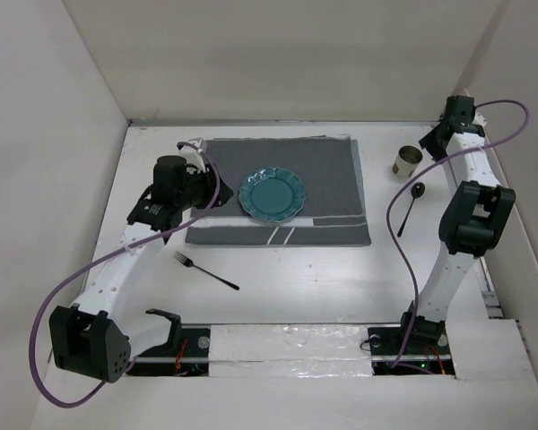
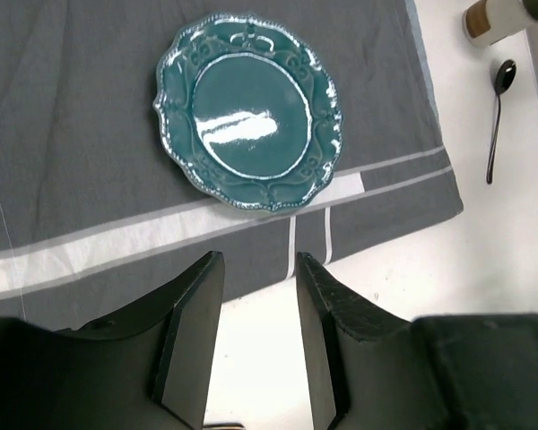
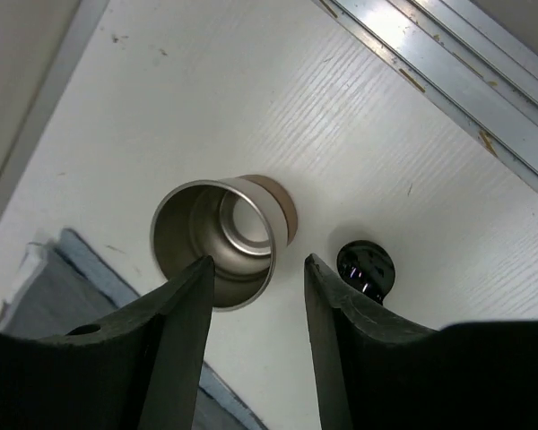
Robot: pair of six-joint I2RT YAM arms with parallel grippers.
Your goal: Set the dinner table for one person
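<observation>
Fully atop placemat (image 1: 332, 179): plate (image 1: 272, 193); fork (image 1: 204, 270) on table (image 1: 305, 291).

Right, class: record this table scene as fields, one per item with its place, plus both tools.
plate: on the placemat
fork: on the table, nearer than placemat
spoon: on table, right of placemat
cup: upright, beyond spoon
left tool: open, empty, over placemat's left side
right tool: open, empty, above cup
</observation>
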